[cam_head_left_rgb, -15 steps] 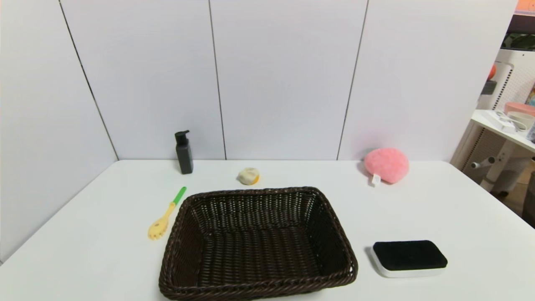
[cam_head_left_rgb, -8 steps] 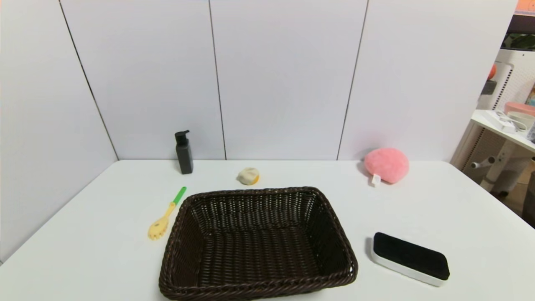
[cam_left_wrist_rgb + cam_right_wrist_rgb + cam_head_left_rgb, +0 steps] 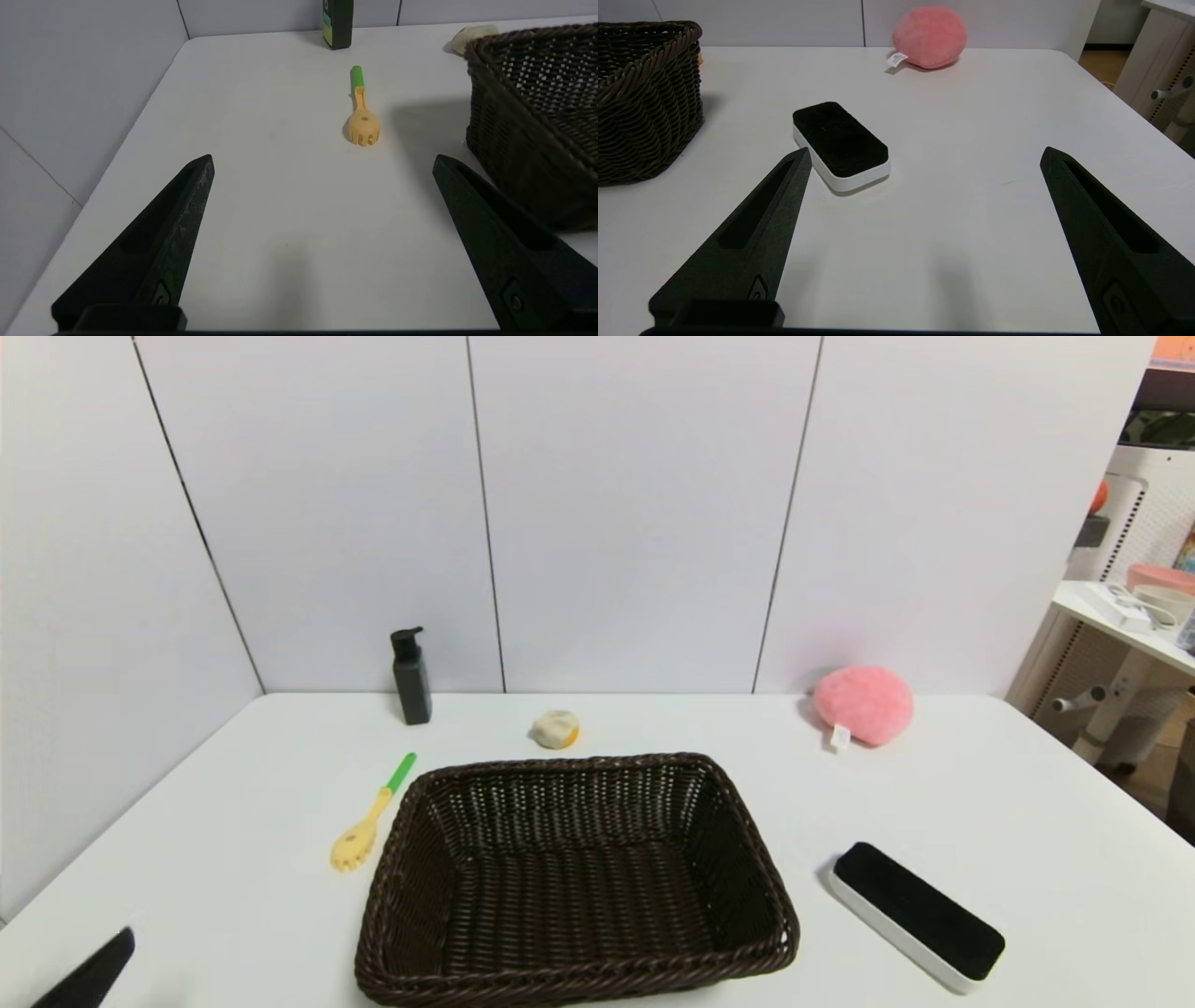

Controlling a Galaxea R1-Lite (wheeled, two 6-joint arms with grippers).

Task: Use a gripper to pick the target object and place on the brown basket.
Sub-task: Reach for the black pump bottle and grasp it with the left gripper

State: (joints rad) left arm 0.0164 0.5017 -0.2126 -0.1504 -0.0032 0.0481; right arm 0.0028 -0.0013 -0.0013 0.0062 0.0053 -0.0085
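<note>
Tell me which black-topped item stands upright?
The black pump bottle by the back wall stands upright; the black-topped white slab lies flat, right of the brown basket.

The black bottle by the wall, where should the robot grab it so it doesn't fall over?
Probably around the flat middle of the black bottle, below the pump cap. It stands upright near the back wall, so the open left pincer should come from the front, past the yellow fork, and close on its two narrow sides. The pump cap looks too small to hold.

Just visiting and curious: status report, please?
Left gripper open, low at table's near-left corner. Right gripper open, near black-topped slab. Black pump bottle upright by wall, untouched; brown basket empty. Path clear.
</note>
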